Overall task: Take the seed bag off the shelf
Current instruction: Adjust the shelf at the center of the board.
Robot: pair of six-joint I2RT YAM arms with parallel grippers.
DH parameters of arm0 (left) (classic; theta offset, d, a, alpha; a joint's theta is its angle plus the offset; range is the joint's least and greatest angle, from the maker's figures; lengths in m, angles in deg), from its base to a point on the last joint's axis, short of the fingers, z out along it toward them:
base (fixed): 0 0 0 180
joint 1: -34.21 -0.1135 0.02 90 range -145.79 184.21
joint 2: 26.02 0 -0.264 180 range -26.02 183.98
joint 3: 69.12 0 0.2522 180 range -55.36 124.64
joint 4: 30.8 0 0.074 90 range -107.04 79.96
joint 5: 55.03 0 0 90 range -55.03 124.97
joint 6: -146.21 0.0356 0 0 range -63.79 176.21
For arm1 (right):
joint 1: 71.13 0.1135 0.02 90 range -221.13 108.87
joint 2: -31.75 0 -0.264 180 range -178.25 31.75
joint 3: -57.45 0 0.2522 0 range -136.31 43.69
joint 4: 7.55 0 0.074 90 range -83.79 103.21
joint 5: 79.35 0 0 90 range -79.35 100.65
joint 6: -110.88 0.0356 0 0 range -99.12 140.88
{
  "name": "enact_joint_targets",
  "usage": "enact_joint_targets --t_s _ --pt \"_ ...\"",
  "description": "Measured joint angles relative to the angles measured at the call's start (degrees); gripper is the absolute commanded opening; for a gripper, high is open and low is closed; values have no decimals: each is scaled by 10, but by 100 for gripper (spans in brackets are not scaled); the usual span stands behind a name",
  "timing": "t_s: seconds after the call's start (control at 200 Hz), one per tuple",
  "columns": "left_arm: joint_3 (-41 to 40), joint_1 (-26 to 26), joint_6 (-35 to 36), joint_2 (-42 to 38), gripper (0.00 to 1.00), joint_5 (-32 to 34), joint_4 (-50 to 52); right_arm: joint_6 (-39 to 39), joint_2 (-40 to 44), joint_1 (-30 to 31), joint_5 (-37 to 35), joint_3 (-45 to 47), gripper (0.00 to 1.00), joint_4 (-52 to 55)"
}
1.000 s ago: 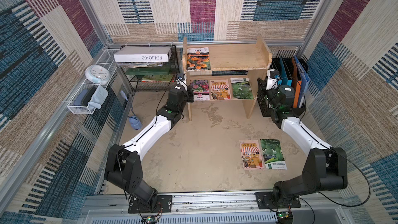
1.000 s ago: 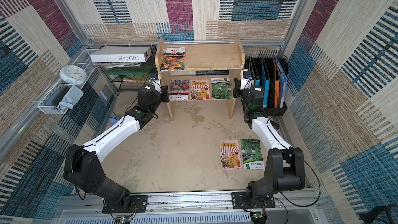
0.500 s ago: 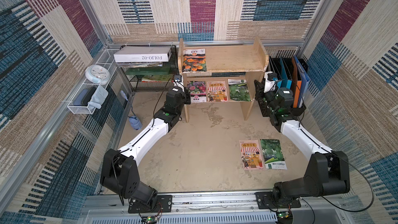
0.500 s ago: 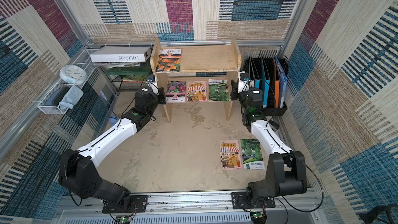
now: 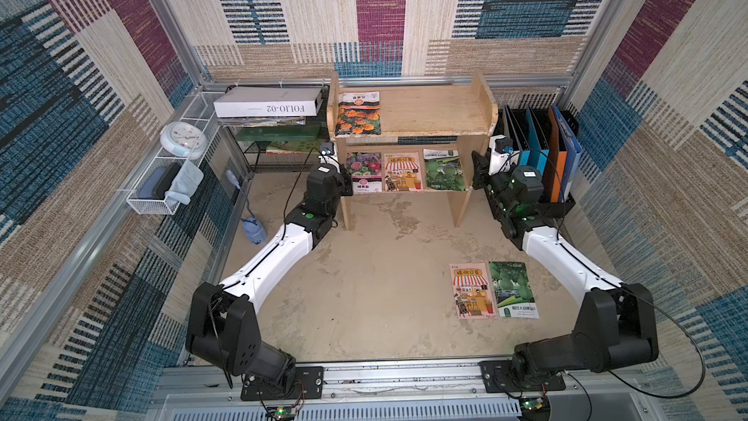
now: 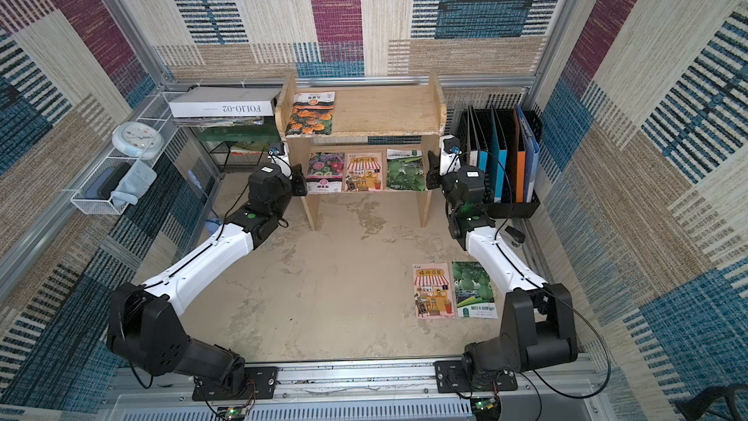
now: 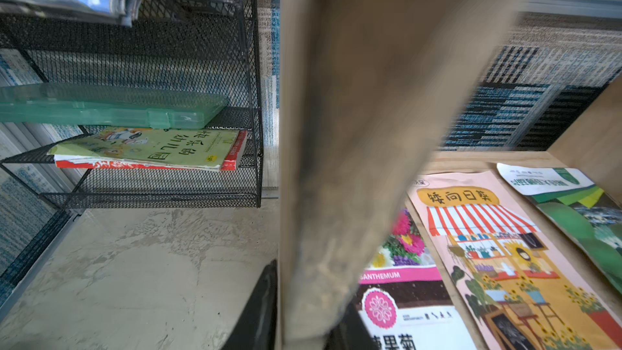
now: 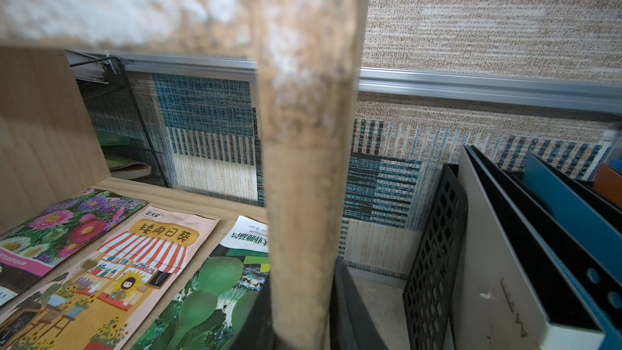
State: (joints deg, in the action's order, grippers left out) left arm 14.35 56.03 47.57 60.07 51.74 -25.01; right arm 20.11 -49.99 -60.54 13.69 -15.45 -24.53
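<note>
Nearest the base, two seed bags, a pink bag [image 5: 471, 291] and a green bag [image 5: 513, 289], lie flat on the table [image 5: 384, 277], so I'd guess that's the drop spot. Further in, both arms are at the shelf [image 5: 435, 115] itself, not a bag. The right gripper [image 8: 299, 318] is clamped on the right side board. The left gripper [image 7: 304, 323] straddles the left board, but that view's blurry and I can't tell if it's pinching or slack. My read: they're steadying or nudging the shelf. On the lower tier lie a purple-flower bag [image 5: 365, 172], a shop-front bag [image 5: 402, 171] and a gourd bag [image 5: 443, 170], tucked under the top board. Farthest back, a marigold bag [image 5: 358, 113] lies on the top tier.
</note>
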Motion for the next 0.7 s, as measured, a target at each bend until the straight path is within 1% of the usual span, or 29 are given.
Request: enact_joint_targets --t_s 0.085,0.215,0.291,0.481,0.581,0.701 --pt "-6 0 -4 -1 39 0 5 -2 3 0 -1 0 20 5" --pt "-12 0 -11 -4 42 -1 10 -3 5 0 -2 0 29 9" --pt "-15 0 -14 -6 44 -2 12 -8 7 0 12 0 34 14" --pt "-19 0 -14 -21 55 -2 14 -20 15 5 54 0 51 42" --pt "-26 0 -14 -39 60 -3 16 -25 24 5 62 0 55 57" --pt "-38 0 -14 -64 62 -5 16 -33 36 6 65 0 59 73"
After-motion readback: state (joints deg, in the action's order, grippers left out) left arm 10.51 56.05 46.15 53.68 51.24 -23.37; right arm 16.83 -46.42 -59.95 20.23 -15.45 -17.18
